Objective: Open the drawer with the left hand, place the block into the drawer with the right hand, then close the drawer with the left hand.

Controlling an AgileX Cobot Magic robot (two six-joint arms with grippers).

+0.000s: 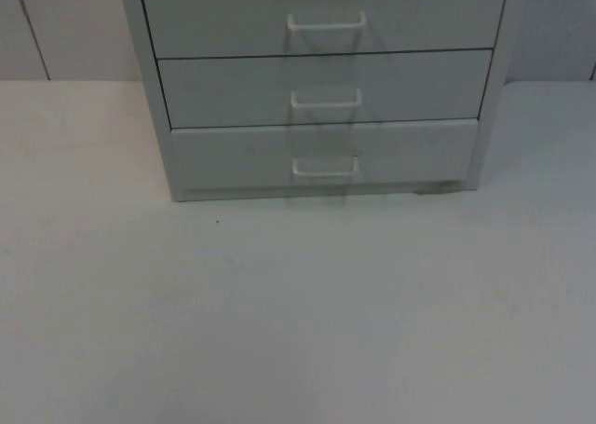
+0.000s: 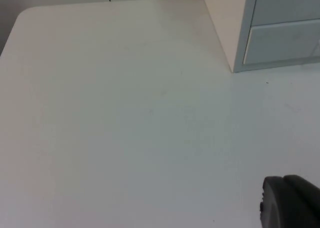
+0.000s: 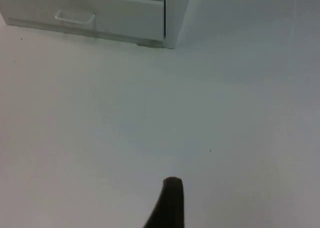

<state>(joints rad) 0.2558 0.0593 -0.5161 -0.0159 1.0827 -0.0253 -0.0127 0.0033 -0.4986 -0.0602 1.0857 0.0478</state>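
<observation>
three shut drawers fill the cabinet (image 1: 317, 88) at upper centre, each likely stiff, best hooked by its handle (image 1: 324, 169); left gripper (image 2: 290, 203) and right gripper (image 3: 170, 203) hover, left shut, right's spread untellable.

Soft, even, dim light; faint shadow under cabinet (image 1: 317, 88).

Drawer unit (image 1: 317, 88) — on table (image 1: 298, 331), rear
</observation>
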